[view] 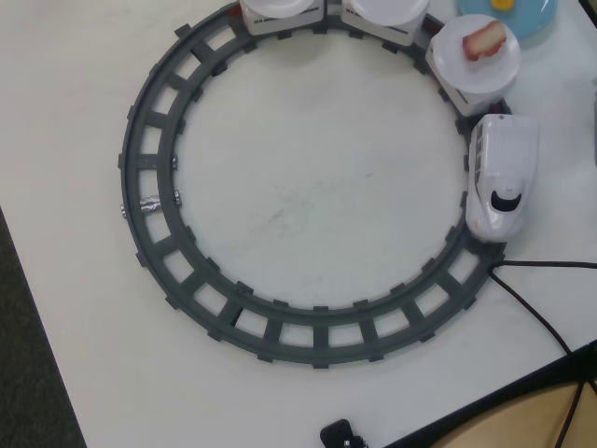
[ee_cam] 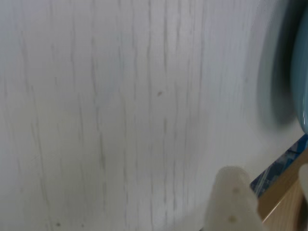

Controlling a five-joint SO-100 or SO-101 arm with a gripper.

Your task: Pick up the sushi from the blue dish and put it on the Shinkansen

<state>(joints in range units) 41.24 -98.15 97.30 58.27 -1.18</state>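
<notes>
Overhead view: a dark grey ring of plastic toy track (view: 159, 271) lies on the white wood-grain desk (view: 298, 196). The white toy bullet train with rounded nose and black windshield, the Shinkansen (view: 502, 175), stands on the track at right, nose toward the bottom of the picture. Its round white car plates trail behind it along the top; the nearest plate (view: 478, 56) already carries a red-and-white sushi piece (view: 485, 39). The two plates further back are cut by the top edge and their load cannot be told.

The round light-blue dish (view: 518, 14) sits at the top right, partly out of frame, just beside the nearest plate. A small yellow-orange piece, taken for the sushi (view: 502, 4), shows on it at the picture edge.

Wrist view: blurred desk, the dish's rim at right (ee_cam: 303, 72), one pale finger (ee_cam: 231, 202) at bottom. Whether the fingers are parted or clenched cannot be told; nothing is seen held.

Judged step: approach to the dish, pick not yet made. Next move calls for centring over the yellow piece and clearing the adjacent loaded plate
</notes>
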